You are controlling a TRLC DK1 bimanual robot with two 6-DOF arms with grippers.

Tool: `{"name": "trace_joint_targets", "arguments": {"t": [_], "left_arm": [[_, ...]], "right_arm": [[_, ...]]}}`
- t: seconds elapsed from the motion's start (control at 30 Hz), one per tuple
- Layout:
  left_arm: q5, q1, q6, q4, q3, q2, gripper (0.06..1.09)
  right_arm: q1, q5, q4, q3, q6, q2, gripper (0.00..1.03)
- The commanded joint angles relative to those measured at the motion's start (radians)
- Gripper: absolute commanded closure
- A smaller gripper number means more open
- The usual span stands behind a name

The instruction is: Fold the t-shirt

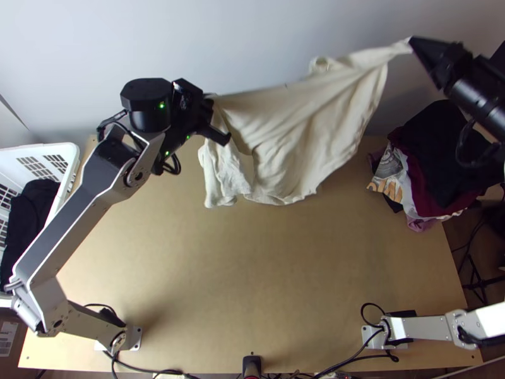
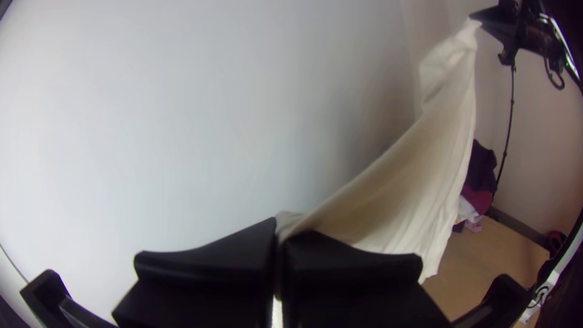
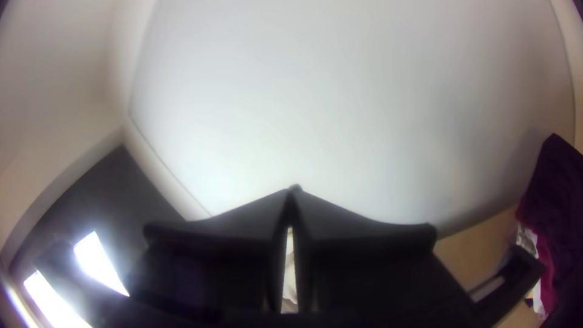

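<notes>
In the top view the cream t-shirt (image 1: 297, 136) hangs stretched between the two grippers over the table's far part, its lower edge drooping in loose folds. My left gripper (image 1: 218, 120) holds it at the left end. High at the right, my right gripper (image 1: 413, 44) has a corner pinched. The left wrist view shows the left gripper (image 2: 280, 243) shut on the cloth, and the t-shirt (image 2: 401, 182) running up to the other arm's gripper. In the right wrist view the right gripper (image 3: 294, 191) is shut with a bit of cloth at its tips.
A pile of dark, maroon and white clothes (image 1: 435, 158) lies at the table's right. A white basket (image 1: 69, 151) with black cloth stands at the left. The white wall (image 1: 252, 38) rises behind the t-shirt. Cables (image 1: 341, 365) run along the near edge.
</notes>
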Motion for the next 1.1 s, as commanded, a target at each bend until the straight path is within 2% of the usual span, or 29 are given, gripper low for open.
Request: {"name": "trace_joint_targets", "arguments": {"t": [0.0,0.07,0.13,0.2,0.23,0.3,0.37,0.47,0.5,0.6,0.63,0.7,0.83,0.93,1.07], "left_arm": [[0.189,-0.015,-0.252,-0.228,0.009,-0.084,1.04],[0.346,-0.014,-0.372,-0.366,-0.002,-0.108,1.04],[0.484,-0.025,-0.461,-0.443,-0.077,-0.156,1.04],[0.55,-0.058,-0.496,-0.452,-0.192,-0.222,1.04],[0.608,-0.077,-0.515,-0.455,-0.255,-0.253,1.04],[0.789,-0.108,-0.518,-0.487,-0.385,-0.312,1.04],[0.883,-0.134,-0.519,-0.492,-0.509,-0.369,1.04],[0.893,-0.175,-0.481,-0.532,-0.623,-0.42,1.02],[0.902,-0.189,-0.433,-0.583,-0.637,-0.426,0.94],[0.95,-0.19,-0.306,-0.71,-0.698,-0.427,0.64],[0.962,-0.195,-0.286,-0.73,-0.733,-0.427,0.5],[0.967,-0.224,-0.262,-0.753,-0.798,-0.424,0.12],[1.007,-0.278,-0.258,-0.739,-0.899,-0.454,0.11],[1.008,-0.281,-0.289,-0.708,-0.91,-0.483,0.11],[1.001,-0.247,-0.269,-0.688,-0.937,-0.473,0.11]], "right_arm": [[0.03,-0.033,-0.041,-0.182,-0.024,-0.156,1.0],[0.041,-0.033,-0.074,-0.213,-0.032,-0.208,1.0],[0.046,-0.033,-0.106,-0.233,-0.038,-0.248,1.0],[0.049,-0.033,-0.125,-0.256,-0.046,-0.277,1.0],[0.053,-0.033,-0.139,-0.264,-0.052,-0.287,1.0],[0.061,-0.034,-0.159,-0.282,-0.061,-0.303,1.0],[0.072,-0.036,-0.162,-0.31,-0.065,-0.323,1.0],[0.09,-0.048,-0.162,-0.373,-0.081,-0.36,1.0],[0.095,-0.056,-0.162,-0.397,-0.085,-0.374,1.0],[0.095,-0.059,-0.16,-0.442,-0.09,-0.397,1.0],[0.092,-0.059,-0.16,-0.449,-0.092,-0.399,1.0],[0.089,-0.059,-0.157,-0.457,-0.093,-0.402,1.0],[0.081,-0.057,-0.156,-0.463,-0.096,-0.403,1.0],[0.076,-0.057,-0.156,-0.468,-0.098,-0.405,1.0],[0.063,-0.054,-0.149,-0.468,-0.096,-0.4,1.0]]}}
